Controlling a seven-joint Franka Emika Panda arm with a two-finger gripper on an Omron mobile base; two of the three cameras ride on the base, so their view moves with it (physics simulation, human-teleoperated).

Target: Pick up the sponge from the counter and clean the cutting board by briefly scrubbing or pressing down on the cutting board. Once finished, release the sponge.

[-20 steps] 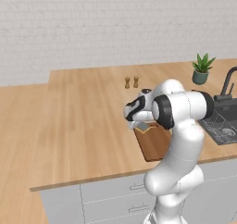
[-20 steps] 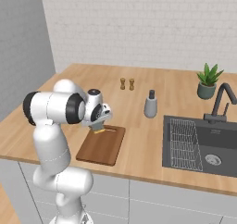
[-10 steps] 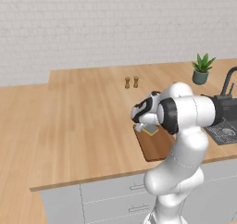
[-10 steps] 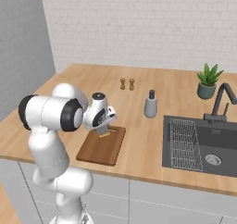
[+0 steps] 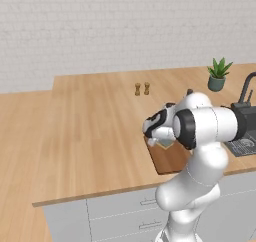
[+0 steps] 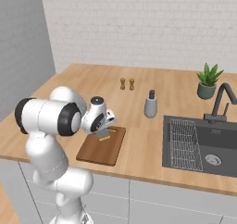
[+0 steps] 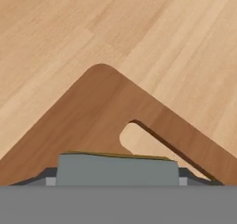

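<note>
Hand view showed the tool [image 7: 117,181] pinching the sponge [image 7: 117,169] at bottom centre, over the board's [image 7: 92,116] slot end on the worktop [image 7: 55,28]. Pickup looked done; pressing down and release remained.

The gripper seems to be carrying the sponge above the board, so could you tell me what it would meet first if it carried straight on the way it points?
Most likely the cutting board, near its slot-handle end; the held sponge would touch first.
</note>
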